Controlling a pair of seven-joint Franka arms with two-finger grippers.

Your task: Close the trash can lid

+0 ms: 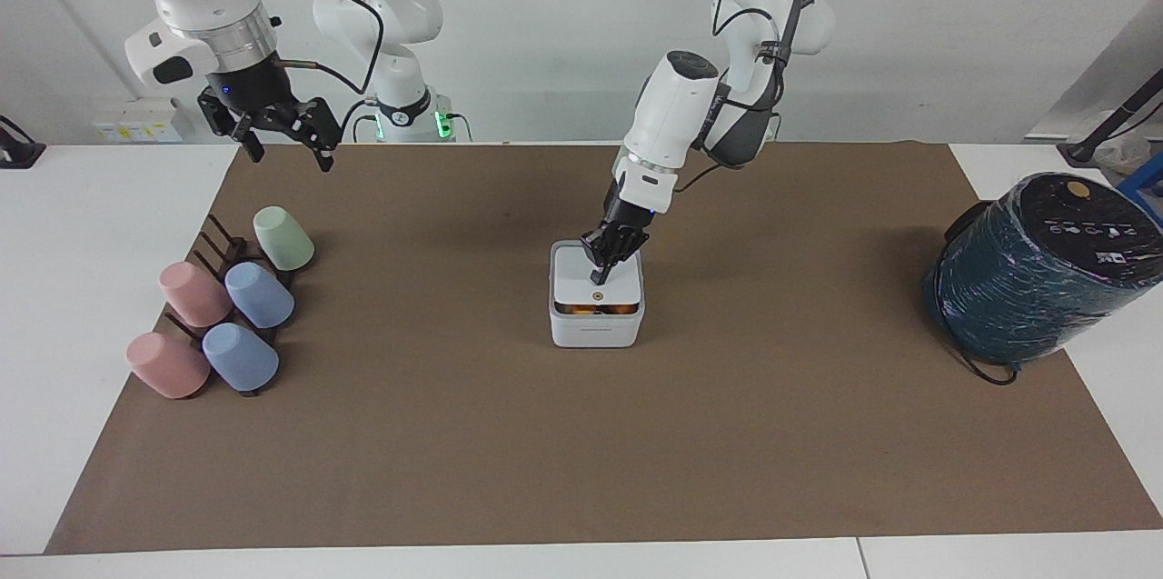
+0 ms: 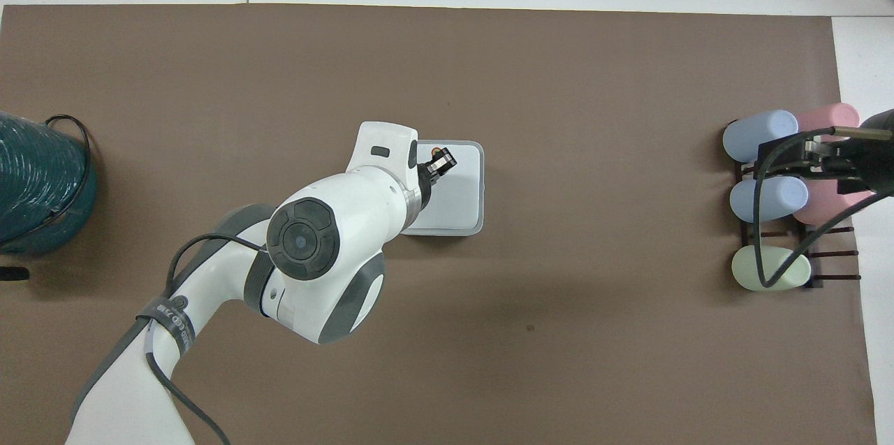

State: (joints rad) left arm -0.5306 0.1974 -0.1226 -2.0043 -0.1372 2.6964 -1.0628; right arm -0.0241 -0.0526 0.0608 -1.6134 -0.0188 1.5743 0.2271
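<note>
One thin slit to go, by the look of it. Small white cube-shaped plastic trash can (image 1: 595,332) parked mid-way along the brown paper mat (image 1: 581,452), well apart from the rack of pastel plastic cups (image 1: 227,311) at the right arm's end and from the big dark teal wrapped cylinder (image 1: 1036,274) at the left arm's end. Square white hinged lid (image 1: 577,281) lying almost flat on top, small orange dot (image 1: 597,295) facing up, just a strip of orange stuff peeking out under the lid edge farthest from the robots.

Left gripper (image 1: 599,274) down on the lid, touching it a little nearer to the robots than the dot, fingers pressed together and pinching nothing, so basically poking with one blunt tip. Right gripper (image 1: 283,141) up in the air over the mat's corner by the cup rack, fingers spread, empty, just waiting.

How to finish this well, imo:
- Slide the tip toward the dot, away from the hinge, for better leverage.
- Push straight down, slow and gentle; probably a light bin, likely to skid or tip under a slanted shove.
- Watch for the contents propping the lid; probably needs a firm last press to seat it.
- Lift straight off afterwards to avoid dragging the lid open.
</note>
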